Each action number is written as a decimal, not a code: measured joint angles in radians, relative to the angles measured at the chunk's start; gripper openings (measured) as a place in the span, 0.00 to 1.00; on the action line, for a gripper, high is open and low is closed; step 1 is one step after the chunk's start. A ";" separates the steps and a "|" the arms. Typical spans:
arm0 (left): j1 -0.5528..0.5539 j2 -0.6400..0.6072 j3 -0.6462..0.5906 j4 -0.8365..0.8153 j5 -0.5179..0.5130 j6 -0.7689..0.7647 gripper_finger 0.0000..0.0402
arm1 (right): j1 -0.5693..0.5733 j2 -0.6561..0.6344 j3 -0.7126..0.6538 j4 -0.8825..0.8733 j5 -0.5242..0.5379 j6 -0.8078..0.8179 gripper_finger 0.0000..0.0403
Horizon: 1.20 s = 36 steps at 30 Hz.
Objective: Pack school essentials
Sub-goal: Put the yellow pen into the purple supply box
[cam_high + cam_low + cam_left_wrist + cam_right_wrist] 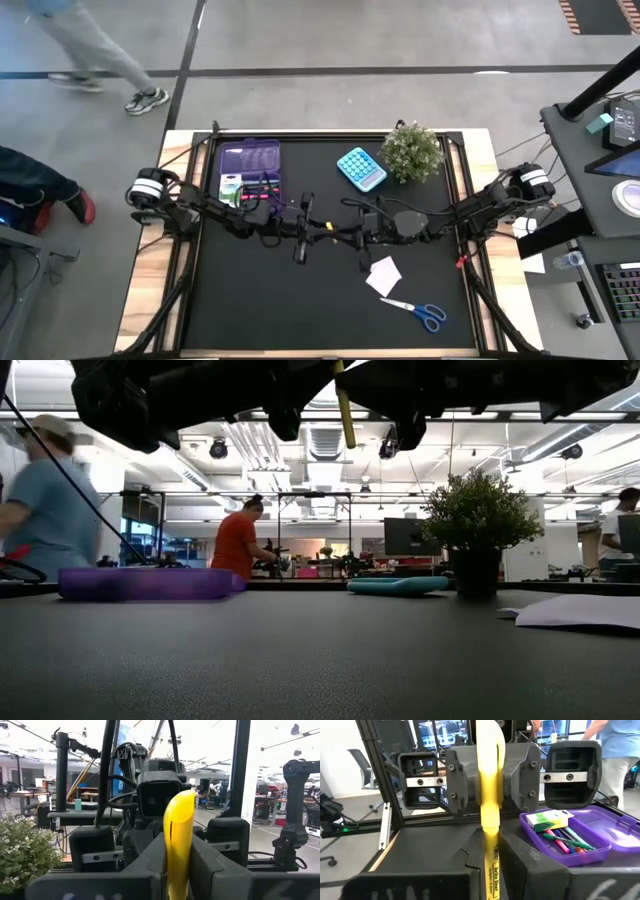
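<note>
A yellow highlighter (327, 224) hangs upright over the middle of the black table, held between my two grippers, which meet tip to tip. My left gripper (317, 223) comes from the table's left and my right gripper (339, 227) from its right; both are shut on the highlighter. In the low view its lower end (347, 430) sticks out below the grippers, well above the table. The open purple case (250, 170) lies at the far left with pens and a green-white pack (549, 819) in it. My left gripper pinches the highlighter's wide cap (178, 845) between its two fingers (465, 785), level from the table's left, fingers across it. The cap's rounded end (181, 802) stands above the fingers. The highlighter is upright and clear of the table. My right gripper pinches the printed barrel (491, 857) just below the cap between its two fingers (530, 865), level from the table's right, fingers across it. The barrel's lower end hangs free below the fingers.
A teal calculator (360, 168) and a small potted plant (412, 150) stand at the far right. A pale paper square (384, 275) and blue-handled scissors (420, 312) lie near the right front. People move in the room beyond the table.
</note>
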 joint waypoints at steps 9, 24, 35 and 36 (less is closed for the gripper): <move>0.000 -0.029 0.000 -0.097 -0.034 0.003 0.07 | -0.004 -0.022 0.003 -0.043 0.039 0.029 0.38; 0.251 -0.336 0.032 -1.495 -0.274 0.131 0.06 | -0.004 -0.352 0.002 -0.583 0.212 0.119 0.51; 0.368 -0.318 0.015 -1.609 -0.288 0.370 0.05 | -0.002 -0.316 -0.011 -0.587 0.209 0.108 0.51; 0.374 -0.315 0.012 -1.622 -0.290 0.392 0.05 | -0.002 -0.311 -0.011 -0.584 0.209 0.105 0.51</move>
